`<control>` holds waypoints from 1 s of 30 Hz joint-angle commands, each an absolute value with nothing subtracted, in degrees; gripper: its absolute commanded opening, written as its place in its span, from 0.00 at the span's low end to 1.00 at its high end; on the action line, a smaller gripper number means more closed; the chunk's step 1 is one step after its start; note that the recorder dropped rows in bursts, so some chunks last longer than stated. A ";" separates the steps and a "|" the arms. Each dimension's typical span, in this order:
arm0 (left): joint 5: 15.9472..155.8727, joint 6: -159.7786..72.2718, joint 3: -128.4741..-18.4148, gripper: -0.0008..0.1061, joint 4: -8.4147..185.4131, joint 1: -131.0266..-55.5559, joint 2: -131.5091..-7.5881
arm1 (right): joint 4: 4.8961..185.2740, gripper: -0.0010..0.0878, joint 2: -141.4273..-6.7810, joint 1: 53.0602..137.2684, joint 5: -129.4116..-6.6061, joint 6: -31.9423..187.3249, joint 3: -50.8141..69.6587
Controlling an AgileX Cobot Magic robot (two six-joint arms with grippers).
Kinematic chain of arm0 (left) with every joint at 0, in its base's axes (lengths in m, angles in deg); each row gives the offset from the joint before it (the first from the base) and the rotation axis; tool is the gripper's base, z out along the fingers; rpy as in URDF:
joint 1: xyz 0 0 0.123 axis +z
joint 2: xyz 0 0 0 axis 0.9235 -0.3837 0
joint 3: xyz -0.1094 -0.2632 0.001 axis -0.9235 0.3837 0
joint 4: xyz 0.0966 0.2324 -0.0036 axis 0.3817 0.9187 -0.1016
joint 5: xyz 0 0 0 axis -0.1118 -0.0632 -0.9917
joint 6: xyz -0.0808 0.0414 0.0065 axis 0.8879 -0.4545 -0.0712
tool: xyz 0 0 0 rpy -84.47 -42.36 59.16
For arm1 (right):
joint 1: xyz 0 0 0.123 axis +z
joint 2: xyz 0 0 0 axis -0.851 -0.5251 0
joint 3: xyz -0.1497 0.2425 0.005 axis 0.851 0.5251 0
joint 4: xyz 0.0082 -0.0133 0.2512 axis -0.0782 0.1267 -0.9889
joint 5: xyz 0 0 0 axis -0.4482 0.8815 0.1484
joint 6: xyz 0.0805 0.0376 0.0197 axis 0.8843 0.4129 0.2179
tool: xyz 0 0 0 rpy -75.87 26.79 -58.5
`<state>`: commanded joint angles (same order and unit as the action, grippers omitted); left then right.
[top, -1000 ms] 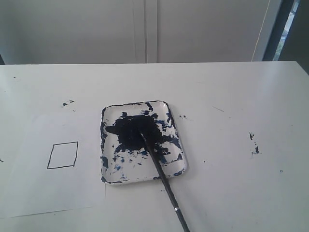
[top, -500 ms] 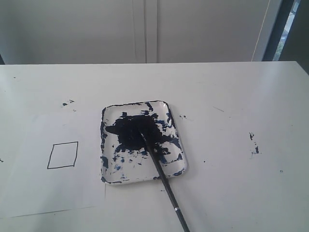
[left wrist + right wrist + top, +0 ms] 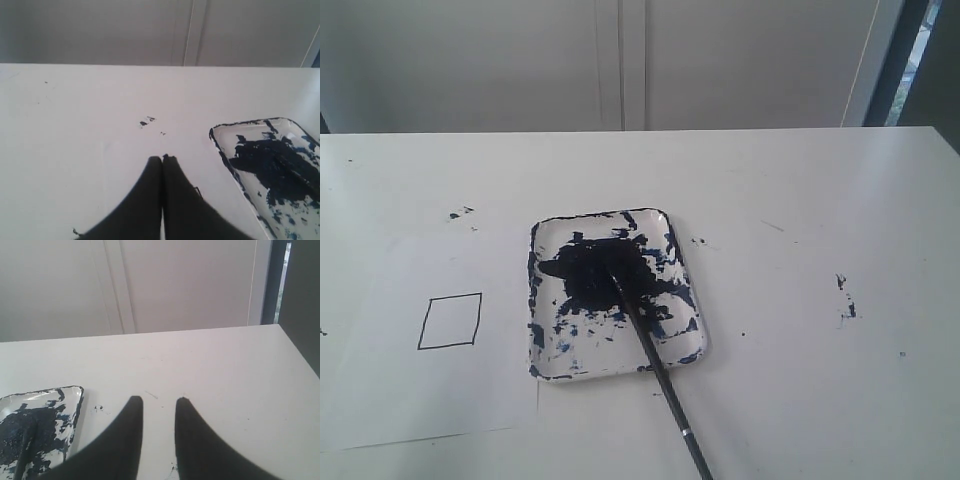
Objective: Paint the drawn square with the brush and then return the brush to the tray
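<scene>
one thin brush (image 3: 660,375) on smeared tray (image 3: 650,215) | left end effector (image 3: 162,159) clenched | right end effector (image 3: 157,400) released

We find the tray (image 3: 582,369) near the middle of the table (image 3: 800,200), with a paper sheet (image 3: 430,390) just beside it on the left. The drawn square (image 3: 450,321) sits on that sheet, apart from the tray. The brush (image 3: 655,365) rests tip-in on the tray. Its handle crosses the near rim and runs out toward the near right (its end leaves the view). Specks (image 3: 455,214) lie to the tray's far left, and more specks (image 3: 846,300) lie well to its right.
</scene>
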<state>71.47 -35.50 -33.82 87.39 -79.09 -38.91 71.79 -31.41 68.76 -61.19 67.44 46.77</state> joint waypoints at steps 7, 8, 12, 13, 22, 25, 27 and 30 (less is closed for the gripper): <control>70.21 -35.64 -33.82 0.01 88.33 -79.09 -38.91 | 71.67 0.27 -31.53 69.14 -61.15 67.30 46.77; 70.70 -36.74 -33.82 0.01 89.56 -79.09 -38.91 | 71.67 0.27 -31.63 69.53 -60.64 66.51 46.77; 72.83 -38.13 -33.82 0.01 102.42 -79.09 -39.03 | 67.63 0.27 -33.17 74.72 -56.78 56.88 46.77; 74.30 -38.13 -33.82 0.01 104.57 -79.09 -39.66 | 66.17 0.27 -33.96 76.04 -55.10 53.67 46.77; 83.45 -35.92 -33.82 0.01 108.25 -84.80 -41.22 | 59.24 0.27 -41.46 83.57 -52.70 44.57 46.77; 84.32 -34.44 -33.82 0.01 108.25 -84.80 -40.95 | 59.24 0.27 -42.97 84.99 -53.71 44.57 46.77; 84.82 -34.32 -33.82 0.01 108.25 -84.80 -40.95 | 59.08 0.27 -43.76 85.82 -53.95 44.57 46.77; 84.82 -31.79 -33.82 0.01 108.25 -84.80 -40.95 | 56.75 0.27 -45.82 86.72 -53.95 44.43 46.77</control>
<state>84.82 -31.79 -33.82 108.25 -84.80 -40.95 56.75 -45.82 86.72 -53.95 44.43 46.77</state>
